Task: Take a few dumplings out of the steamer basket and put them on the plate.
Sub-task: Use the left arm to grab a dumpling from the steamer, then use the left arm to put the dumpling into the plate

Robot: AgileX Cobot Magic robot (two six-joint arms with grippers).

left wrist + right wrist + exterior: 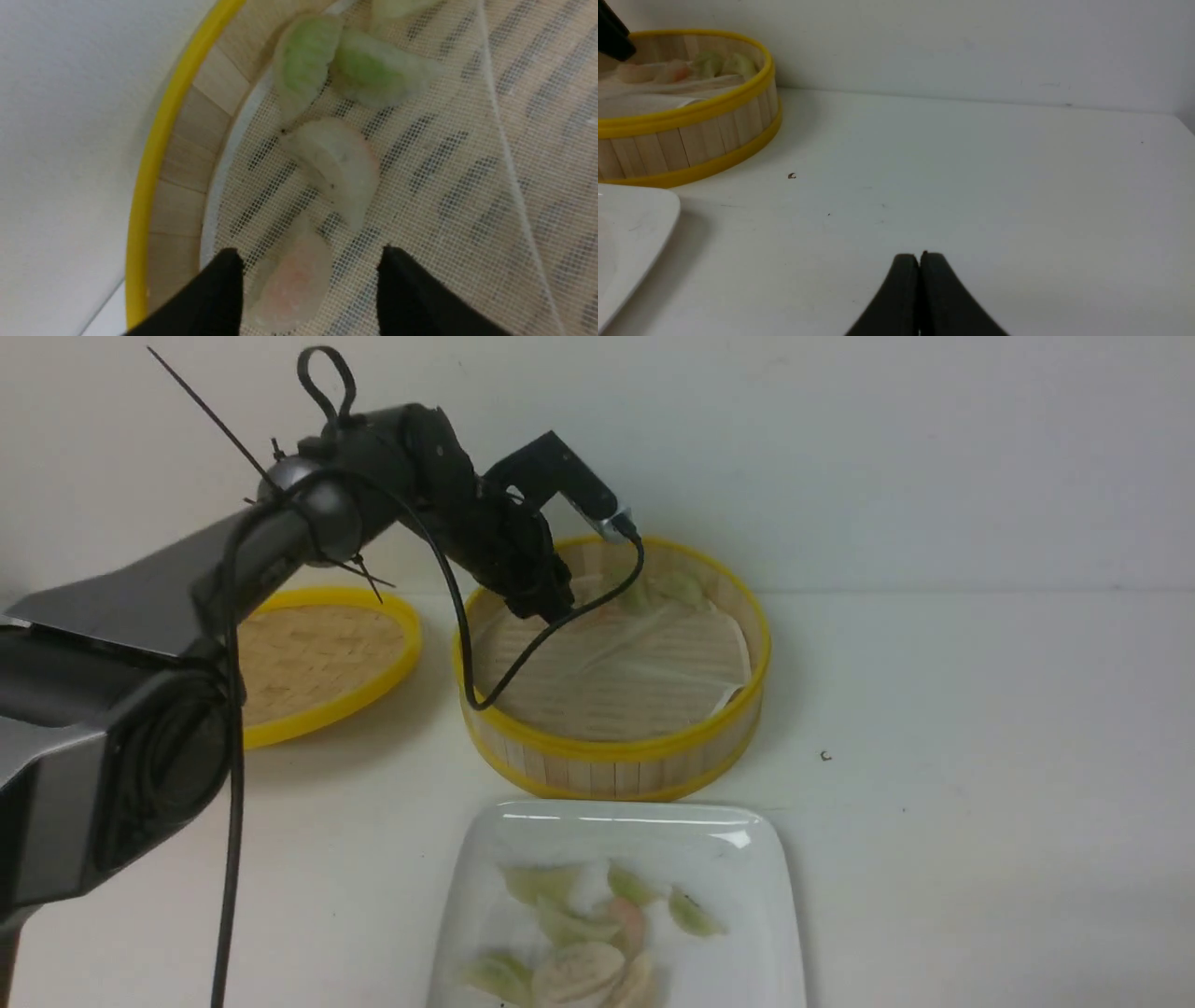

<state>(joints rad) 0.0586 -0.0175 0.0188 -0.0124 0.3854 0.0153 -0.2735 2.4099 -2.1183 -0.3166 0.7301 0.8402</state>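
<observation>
While the right gripper is sitting pinched tight above the white table, the plate nearest the robot is carrying a heap of green and pink dumplings. Just behind it, inside the steamer basket, the left gripper is hanging with jaws spread wide, framing a pink dumpling beside the basket's wall and gripping nothing.

A shallow lid of woven bamboo with a yellow rim lies flat on the white table, on its left side and near the back wall, with its woven face turned up. The wall is plain and pale. A small dark speck sits on the tabletop right of centre — too small to tell what it is.
</observation>
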